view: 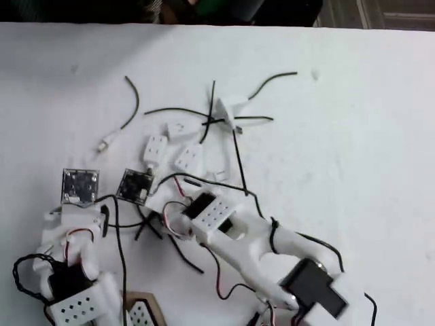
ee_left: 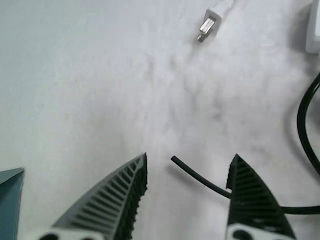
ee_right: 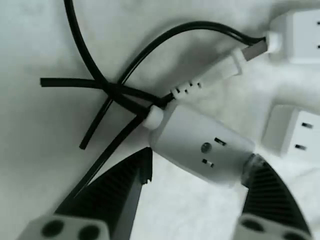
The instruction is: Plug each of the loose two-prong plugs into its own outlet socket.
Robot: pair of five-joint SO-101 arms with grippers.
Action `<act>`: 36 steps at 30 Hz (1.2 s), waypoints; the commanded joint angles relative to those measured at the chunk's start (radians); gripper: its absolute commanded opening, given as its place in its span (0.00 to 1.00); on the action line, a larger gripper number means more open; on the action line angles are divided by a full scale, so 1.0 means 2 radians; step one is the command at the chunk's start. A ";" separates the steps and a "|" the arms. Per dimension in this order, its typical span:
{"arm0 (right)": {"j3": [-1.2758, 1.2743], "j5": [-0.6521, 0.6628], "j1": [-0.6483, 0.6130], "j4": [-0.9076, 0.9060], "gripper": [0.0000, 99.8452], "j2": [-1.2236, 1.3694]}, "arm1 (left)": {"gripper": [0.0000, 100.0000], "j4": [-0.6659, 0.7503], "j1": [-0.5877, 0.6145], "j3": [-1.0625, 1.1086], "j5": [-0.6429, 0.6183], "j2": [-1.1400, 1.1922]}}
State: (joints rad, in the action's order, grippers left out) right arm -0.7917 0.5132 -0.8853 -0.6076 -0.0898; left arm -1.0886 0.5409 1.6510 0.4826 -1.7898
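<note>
Straddling one white outlet socket (ee_right: 192,131) at lower centre of the right wrist view, the right gripper (ee_right: 200,156) stands spread. Two more sockets (ee_right: 295,134) sit at the right edge. The left gripper (ee_left: 189,156) gapes over the table (ee_left: 75,75) with a black cable (ee_left: 200,176) end between its tips and one two-prong plug (ee_left: 207,24) at upper right.

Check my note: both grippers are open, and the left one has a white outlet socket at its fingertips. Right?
No. Both grippers are open, but the white outlet socket is at the fingertips of the right gripper, not the left, as the right wrist view shows. The left gripper has a black cable end between its fingers.
</note>
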 commanded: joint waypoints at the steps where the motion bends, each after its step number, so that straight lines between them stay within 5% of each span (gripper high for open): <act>1: 0.003 0.008 -0.002 0.024 0.28 0.013 | 0.26 -0.002 -0.001 -0.003 0.000 -0.006; 9: 0.002 0.008 0.003 0.071 0.26 0.040 | 0.26 -0.002 -0.001 -0.003 0.000 -0.006; 15: 0.002 0.009 0.016 0.062 0.10 0.019 | 0.26 -0.002 0.001 -0.003 0.000 -0.006; 28: 0.000 -0.031 0.056 -0.164 0.08 -0.231 | 0.26 -0.018 0.007 -0.031 0.006 -0.007; 36: 0.000 -0.108 0.143 -0.274 0.17 -0.329 | 0.26 -0.042 0.008 -0.138 0.097 -0.002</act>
State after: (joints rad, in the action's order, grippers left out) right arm -0.7948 0.3537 -0.6659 -1.0863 -0.6774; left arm -1.1285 0.5715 1.4960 0.6053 -1.7898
